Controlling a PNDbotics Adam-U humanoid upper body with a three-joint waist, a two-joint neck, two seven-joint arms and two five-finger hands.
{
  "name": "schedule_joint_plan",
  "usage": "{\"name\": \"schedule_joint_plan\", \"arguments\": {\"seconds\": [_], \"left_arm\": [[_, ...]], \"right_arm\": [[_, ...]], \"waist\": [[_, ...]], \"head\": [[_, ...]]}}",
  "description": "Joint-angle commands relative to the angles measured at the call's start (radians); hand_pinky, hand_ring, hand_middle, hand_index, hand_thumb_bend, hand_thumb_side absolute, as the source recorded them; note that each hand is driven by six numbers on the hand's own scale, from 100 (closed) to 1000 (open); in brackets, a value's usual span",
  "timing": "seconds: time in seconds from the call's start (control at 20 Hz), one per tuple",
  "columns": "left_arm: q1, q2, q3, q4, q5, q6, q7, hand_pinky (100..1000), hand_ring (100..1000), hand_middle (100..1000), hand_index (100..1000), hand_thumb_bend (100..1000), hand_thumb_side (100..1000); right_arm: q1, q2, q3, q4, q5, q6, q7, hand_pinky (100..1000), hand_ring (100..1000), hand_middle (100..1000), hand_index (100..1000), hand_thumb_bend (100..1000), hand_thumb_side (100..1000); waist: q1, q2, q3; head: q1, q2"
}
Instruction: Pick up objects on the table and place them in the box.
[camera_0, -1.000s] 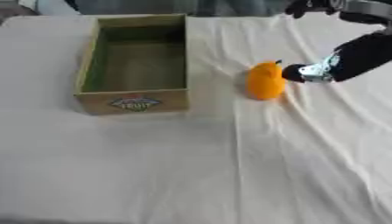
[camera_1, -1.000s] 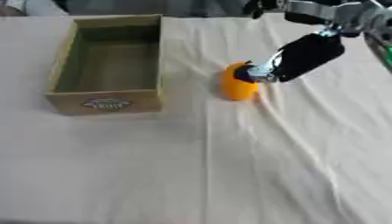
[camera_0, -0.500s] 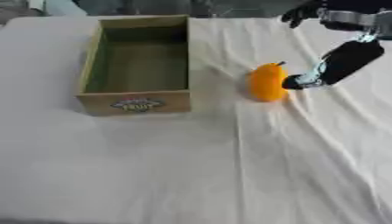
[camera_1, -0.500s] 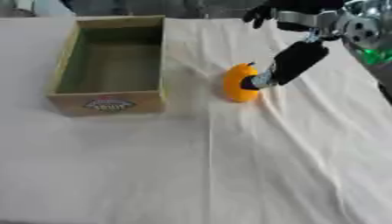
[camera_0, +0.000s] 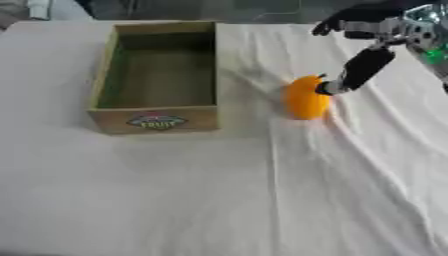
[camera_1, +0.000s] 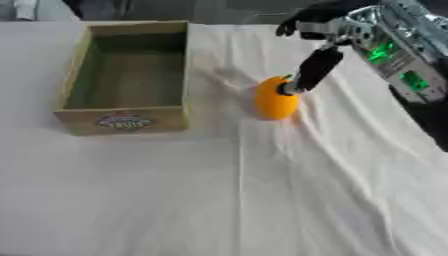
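box (camera_0: 157, 118) — diamond-shaped front label, writing unreadable

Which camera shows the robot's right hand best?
The right eye view: the right hand shows whole above the orange, with more of the arm behind it. The left eye view shows the same hand nearer the top right corner, with little of the arm.

Looks like a lab or test setup rather than a home: table draped in a wrinkled white cloth (camera_0: 262, 200), lone cardboard box (camera_0: 157, 75) at ten o'clock, dark clutter beyond at twelve.
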Motion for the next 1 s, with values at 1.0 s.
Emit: {"name": "schedule_joint_plan", "arguments": {"seconds": [1.0], "left_arm": [[-0.011,0.021,0.003,-0.016,0.003,0.0,-0.006,665,694,656,882,100,898]], "right_arm": [[-0.085,0.12,0.02,0.361,0.01,-0.099,0.013,852,998,928,1000,543,340]], "waist": [[-0.007,-0.008,0.015]], "head": [[-0.013,-0.023]]}}
